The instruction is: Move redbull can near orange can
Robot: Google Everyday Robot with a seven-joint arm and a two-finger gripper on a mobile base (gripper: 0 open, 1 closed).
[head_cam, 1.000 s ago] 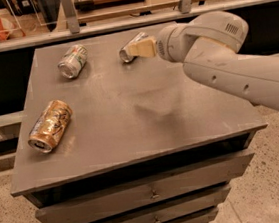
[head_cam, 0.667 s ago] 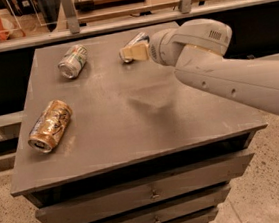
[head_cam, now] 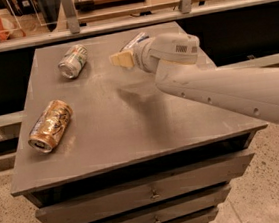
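The redbull can (head_cam: 135, 40), slim and silver-blue, lies on its side at the far middle of the grey table (head_cam: 132, 134); my arm hides most of it. My gripper (head_cam: 121, 60) is right at the can, its tan tip just left and in front of it, low over the table top. The orange can (head_cam: 50, 125), wide and golden, lies on its side near the table's left front, far from the gripper.
A silver-white can with green markings (head_cam: 72, 61) lies on its side at the far left of the table. My white arm (head_cam: 217, 87) reaches in from the right across the table's right half. A railing (head_cam: 119, 22) runs behind the table. Drawers are below.
My gripper has moved left along the far part of the table, and its tan tip now sticks out past the redbull can. The other two cans have not moved.
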